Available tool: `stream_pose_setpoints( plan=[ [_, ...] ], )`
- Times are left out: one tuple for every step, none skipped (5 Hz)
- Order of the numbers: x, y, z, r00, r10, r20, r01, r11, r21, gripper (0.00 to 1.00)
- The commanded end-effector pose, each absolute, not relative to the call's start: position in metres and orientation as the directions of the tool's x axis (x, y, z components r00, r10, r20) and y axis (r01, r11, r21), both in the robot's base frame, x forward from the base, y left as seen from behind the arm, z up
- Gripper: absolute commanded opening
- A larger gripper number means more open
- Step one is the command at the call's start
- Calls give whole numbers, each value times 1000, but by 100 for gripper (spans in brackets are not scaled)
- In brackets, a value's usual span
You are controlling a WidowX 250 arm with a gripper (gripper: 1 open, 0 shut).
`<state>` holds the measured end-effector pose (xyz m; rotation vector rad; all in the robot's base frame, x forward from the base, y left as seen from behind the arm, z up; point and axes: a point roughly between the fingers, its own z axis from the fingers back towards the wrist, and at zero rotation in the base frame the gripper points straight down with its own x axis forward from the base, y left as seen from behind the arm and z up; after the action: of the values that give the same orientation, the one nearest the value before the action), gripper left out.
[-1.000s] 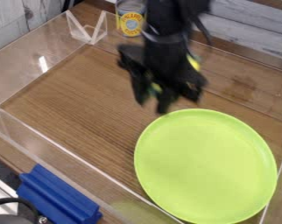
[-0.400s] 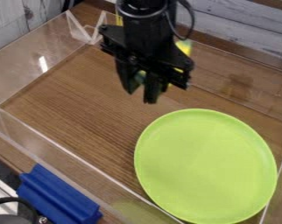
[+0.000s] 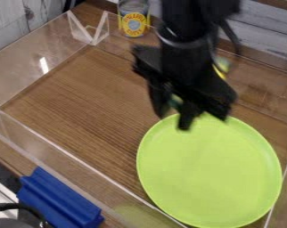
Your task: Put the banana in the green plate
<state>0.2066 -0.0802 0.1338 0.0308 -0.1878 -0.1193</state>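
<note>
Hanging over the plate's (image 3: 211,174) far rim, the clenched gripper (image 3: 184,116) holds the partly visible banana, so letting go here could drop it on the table (image 3: 75,98).

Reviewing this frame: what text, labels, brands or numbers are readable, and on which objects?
None readable.
The yellow can at the back edge of the table carries a round label, too small and blurred to read.
The green plate, the blue object and the hand show no lettering.

Lab — clear-walled wooden table (image 3: 75,98)
</note>
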Motion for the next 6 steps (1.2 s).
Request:
stream_pose_setpoints(
  plan=[
    [209,-95,127,969,-124,212,118,992,38,0],
    [208,-102,110,971,-130,202,125,991,41,0],
    [209,-101,97,973,-124,197,117,992,45,0],
    [211,-99,84,974,-118,195,110,993,47,0],
    [215,-91,82,976,-76,204,67,997,50,0],
    [216,-87,79,978,-51,201,42,998,45,0]
  ],
)
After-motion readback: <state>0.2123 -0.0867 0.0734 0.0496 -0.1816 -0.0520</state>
